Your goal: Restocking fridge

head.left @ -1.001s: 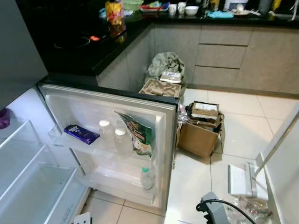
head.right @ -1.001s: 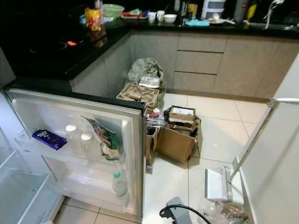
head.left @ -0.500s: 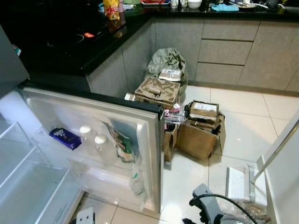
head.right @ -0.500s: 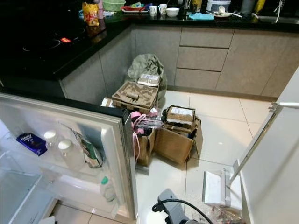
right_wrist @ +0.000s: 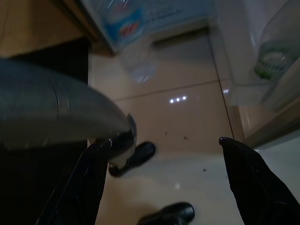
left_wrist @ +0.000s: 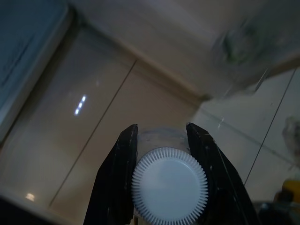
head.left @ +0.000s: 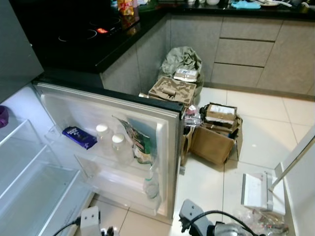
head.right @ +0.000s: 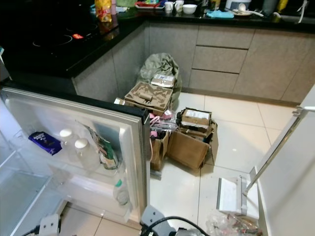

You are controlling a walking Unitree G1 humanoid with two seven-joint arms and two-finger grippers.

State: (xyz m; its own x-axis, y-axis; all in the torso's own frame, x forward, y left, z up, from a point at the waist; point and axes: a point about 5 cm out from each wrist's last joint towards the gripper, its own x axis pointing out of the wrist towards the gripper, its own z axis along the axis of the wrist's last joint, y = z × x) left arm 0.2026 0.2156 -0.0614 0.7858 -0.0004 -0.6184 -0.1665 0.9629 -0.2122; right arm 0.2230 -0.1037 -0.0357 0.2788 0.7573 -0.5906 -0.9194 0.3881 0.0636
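Bottle (left_wrist: 168,185) with ribbed white cap clamped between left gripper (left_wrist: 161,178) fingers, body hidden behind cap, over blurred floor tiles | right gripper (right_wrist: 164,173) spread wide, holding nothing, above tiled floor | fridge door (head.left: 106,147) open: purple packet (head.left: 78,137), two white-capped bottles (head.left: 110,147), green bag (head.left: 138,145) on shelf; lower bottle (head.left: 150,186) half hidden | cardboard boxes (head.left: 211,137) beside door.

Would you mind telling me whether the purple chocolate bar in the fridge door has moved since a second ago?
No. The purple chocolate bar still lies on the door shelf, left of the two white-capped bottles; only the camera shifted.
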